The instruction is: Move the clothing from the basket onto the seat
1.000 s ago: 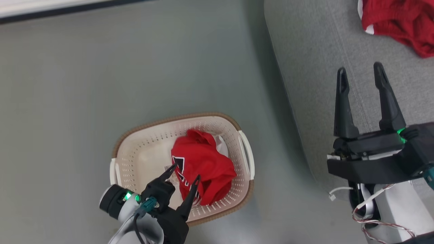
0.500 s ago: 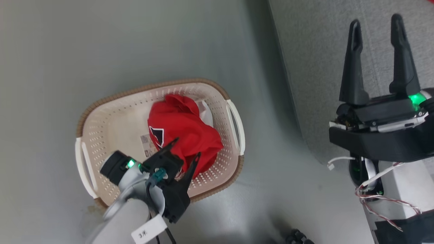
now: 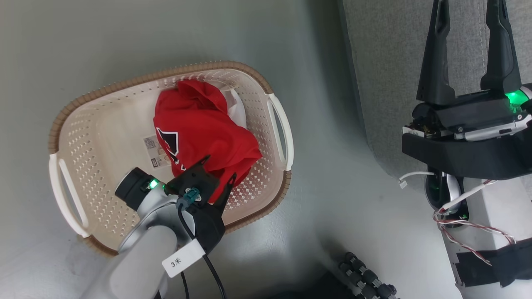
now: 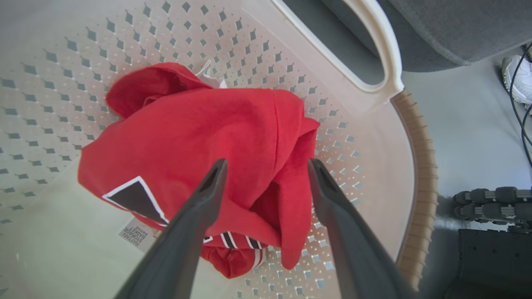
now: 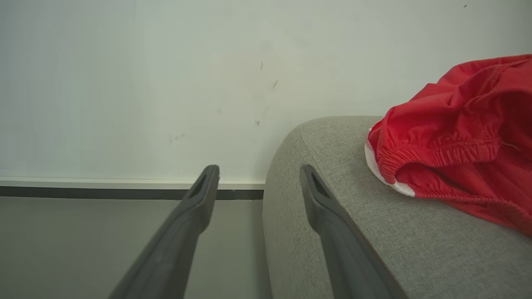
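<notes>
A crumpled red garment (image 3: 199, 128) with a dark white-edged patch lies in the cream perforated basket (image 3: 95, 137) on the floor. My left gripper (image 3: 220, 166) is inside the basket at the garment's near edge, open. In the left wrist view its fingers straddle the cloth (image 4: 199, 133) just above it, and nothing is pinched between the left gripper (image 4: 268, 162) tips. My right gripper (image 3: 467, 16) hangs open and empty over the grey seat (image 3: 386, 83). In the right wrist view the right gripper (image 5: 258, 168) is at the seat's (image 5: 374, 232) corner, near a second red garment (image 5: 457, 133) lying on it.
The basket's right handle (image 3: 280, 124) faces the seat across a narrow strip of grey floor. A black ribbed robot part (image 3: 365, 278) shows at the bottom. A white shoe (image 4: 515, 79) and cables lie beyond the basket. A wall with a dark baseboard (image 5: 124, 192) lies ahead.
The head camera has tilted down, so the basket looks larger and higher in the picture. My left gripper has sunk deeper into the basket onto the red garment. Both grippers stay open.
</notes>
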You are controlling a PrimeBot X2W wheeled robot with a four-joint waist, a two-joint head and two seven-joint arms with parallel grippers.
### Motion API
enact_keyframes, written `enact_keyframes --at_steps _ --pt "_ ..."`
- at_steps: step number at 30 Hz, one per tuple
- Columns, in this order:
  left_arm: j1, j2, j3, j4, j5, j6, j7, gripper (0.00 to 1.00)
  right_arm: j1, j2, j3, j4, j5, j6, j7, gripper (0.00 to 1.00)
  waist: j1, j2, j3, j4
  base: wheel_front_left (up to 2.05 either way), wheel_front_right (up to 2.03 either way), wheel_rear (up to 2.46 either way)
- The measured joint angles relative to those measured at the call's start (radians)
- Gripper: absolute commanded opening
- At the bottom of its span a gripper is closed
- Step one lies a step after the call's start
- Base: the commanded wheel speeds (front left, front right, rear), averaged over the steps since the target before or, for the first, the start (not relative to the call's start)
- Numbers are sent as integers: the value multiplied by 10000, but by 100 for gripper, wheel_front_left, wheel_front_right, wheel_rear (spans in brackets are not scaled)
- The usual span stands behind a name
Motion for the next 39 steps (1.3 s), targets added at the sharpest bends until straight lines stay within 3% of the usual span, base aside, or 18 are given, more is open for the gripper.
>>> enact_keyframes --at_steps 23,25,27,39 --pt "-1102 274 284 1513 282 171 -297 100 -323 244 69 165 0 15 -33 100 -1 -2 723 -433 0 0 0" --pt "-1162 267 290 1615 282 205 -307 45 -323 268 75 190 0 15 -33 100 -1 -2 738 -451 0 0 0" --pt "-1169 257 290 1741 282 211 -314 0 -323 272 77 196 0 15 -33 100 -2 -2 748 -465 0 0 0" --pt "-1341 -123 299 2069 255 209 -1060 0 -326 288 -61 581 -79 29 -33 100 -1 -2 502 -395 0 0 0"
